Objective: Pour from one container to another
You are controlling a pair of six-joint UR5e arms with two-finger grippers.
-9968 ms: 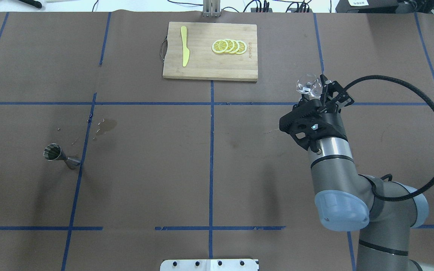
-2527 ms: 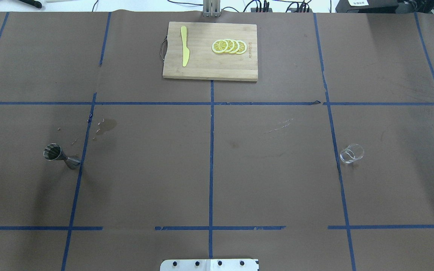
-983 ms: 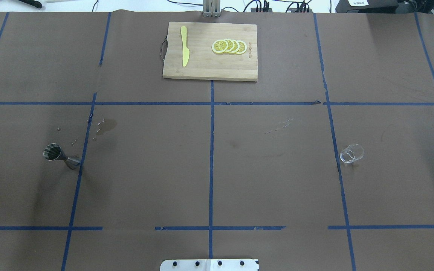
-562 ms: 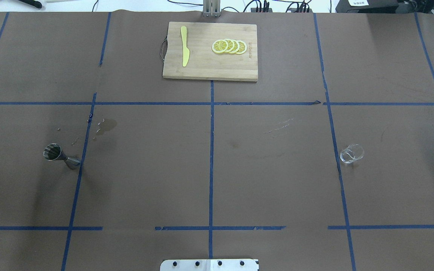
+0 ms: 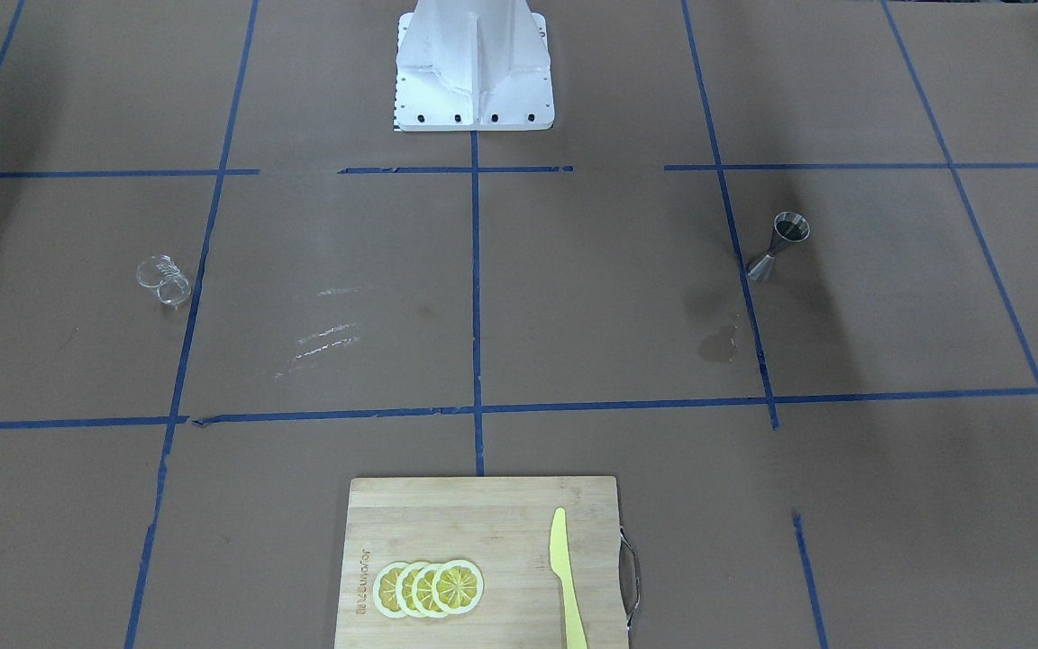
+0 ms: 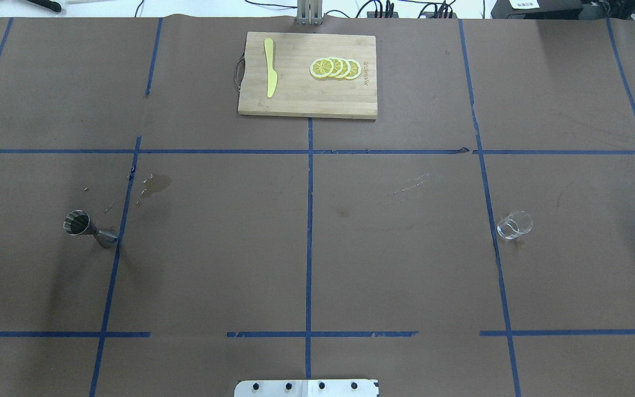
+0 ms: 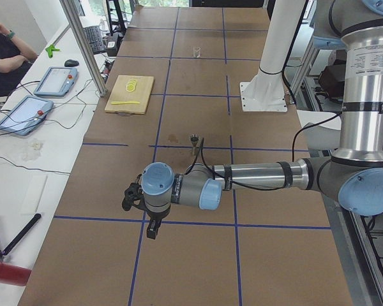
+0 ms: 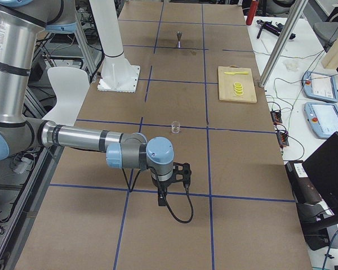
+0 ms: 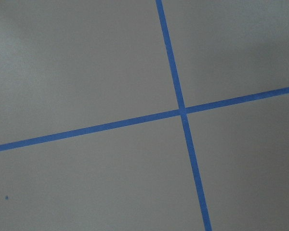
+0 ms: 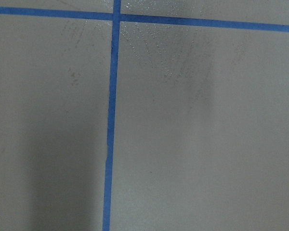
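The clear cup (image 6: pixel 514 225) stands upright on the table's right half, beside a blue tape line, also seen from the front (image 5: pixel 163 279). The steel jigger (image 6: pixel 89 229) stands far off on the left half (image 5: pixel 776 245). Neither arm shows in the overhead or front views. The left gripper (image 7: pixel 126 199) hangs well above the table's left end, well short of the jigger (image 7: pixel 193 141). The right gripper (image 8: pixel 184 175) hangs over the right end, short of the cup (image 8: pixel 176 127). I cannot tell whether either is open or shut. Both wrist views show only brown paper and blue tape.
A wooden cutting board (image 6: pixel 306 102) at the far middle edge carries lemon slices (image 6: pixel 335 68) and a yellow knife (image 6: pixel 270 67). A wet stain (image 6: pixel 157 184) lies behind the jigger. The white robot base (image 5: pixel 474 68) sits at the near middle edge.
Ten seconds ago the right gripper held the clear cup aloft at the back right. The cup now stands on the table and the arm has left the overhead view. Nothing moved in the last 2.5 seconds.
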